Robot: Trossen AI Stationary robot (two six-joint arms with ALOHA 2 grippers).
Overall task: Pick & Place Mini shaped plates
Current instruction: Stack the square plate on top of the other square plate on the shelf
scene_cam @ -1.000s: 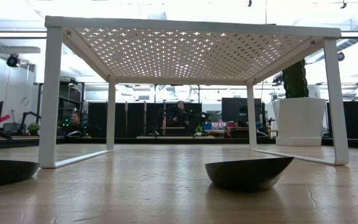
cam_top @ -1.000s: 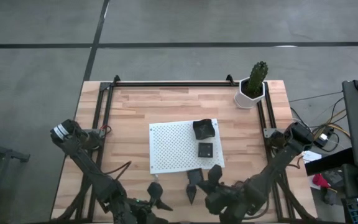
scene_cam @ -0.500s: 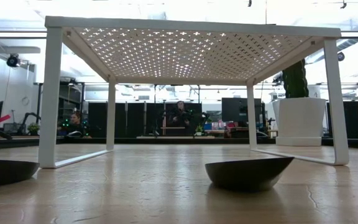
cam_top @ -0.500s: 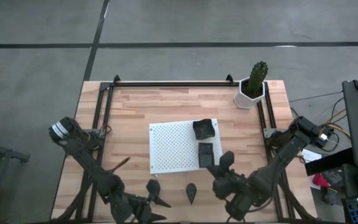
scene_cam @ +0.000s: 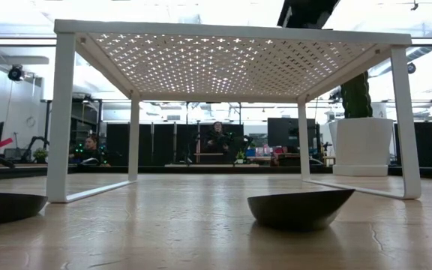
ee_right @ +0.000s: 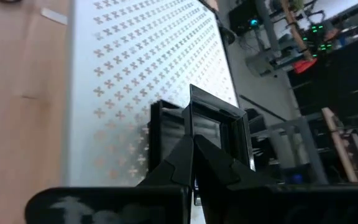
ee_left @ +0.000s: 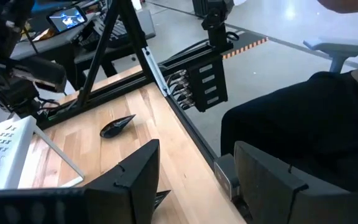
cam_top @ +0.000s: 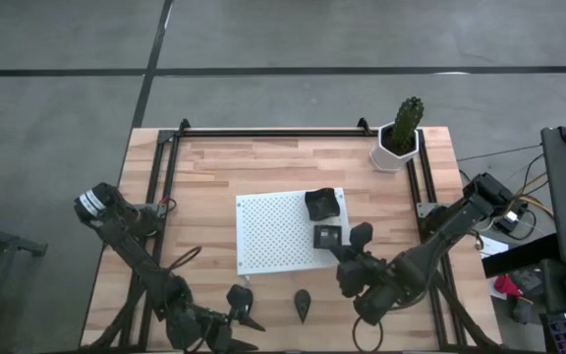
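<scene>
- Right gripper (cam_top: 361, 236) — I see it reaching in from the table's right near corner, fingers pinched together over the near-right corner of the white board (cam_top: 273, 231). In the right wrist view the closed tips (ee_right: 194, 146) sit against the rim of a small square plate (ee_right: 219, 134); I cannot tell whether the rim is pinched or merely touched.
- Left gripper (cam_top: 242, 307) — low at the near edge of the wooden table (cam_top: 214, 167), left of centre, jaws part open and holding nothing. Its two dark fingers (ee_left: 138, 171) frame the table edge in the left wrist view, with a person's dark clothing just beyond.
- Mini shaped plates, on the board: a larger square plate (cam_top: 322, 204) at the far-right corner, and two small square plates (cam_top: 326, 236) just nearer, one at the right gripper's tips over the other.
- Mini shaped plates, on the table: one teardrop plate (cam_top: 303, 304) near the front edge in front of the board; a second teardrop plate (cam_top: 239, 296) right beside the left gripper.
- Change from a second ago: the right gripper has moved from beside the front teardrop plate up over the board's corner; the left arm has shifted slightly; the teardrop plate is now uncovered.
- Cactus pot (cam_top: 399, 138) — far-right corner, well apart.
</scene>
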